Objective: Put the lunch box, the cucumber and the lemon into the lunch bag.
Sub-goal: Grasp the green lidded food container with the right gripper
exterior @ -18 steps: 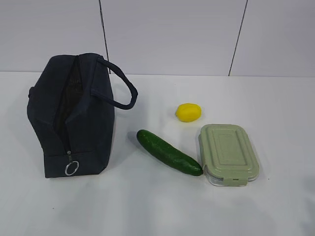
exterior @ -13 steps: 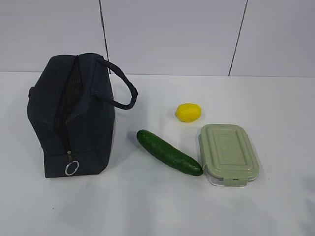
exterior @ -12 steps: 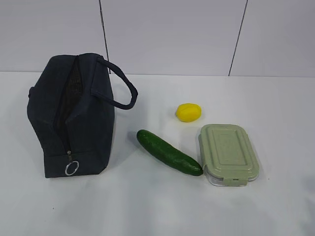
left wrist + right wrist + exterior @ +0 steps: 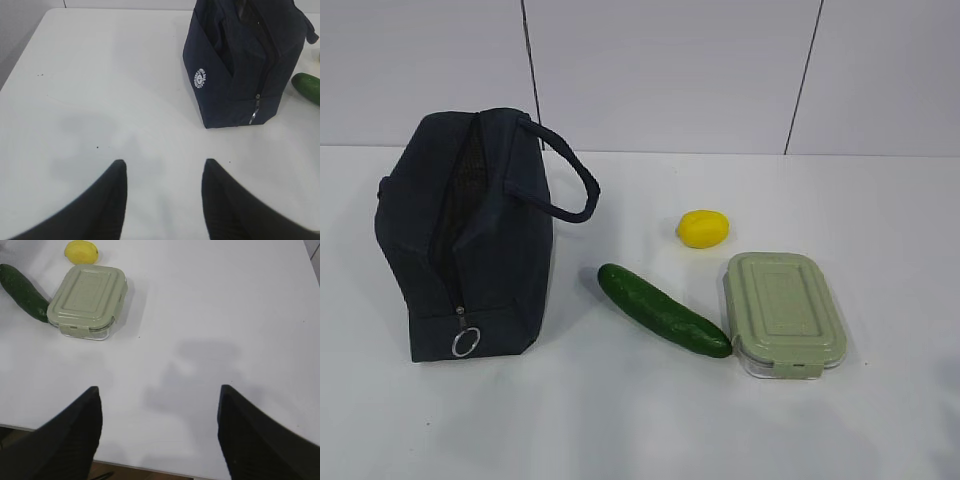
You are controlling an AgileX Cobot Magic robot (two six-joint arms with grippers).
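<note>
- Four task items sit on the white bench: navy lunch bag on the left, its zipper part open.
- Cucumber lies with its end touching the lunch box; lemon just behind.
- Left gripper: jaws apart, empty, well clear of the bag.
- Right gripper: jaws wide, empty, well apart from the box.
</note>
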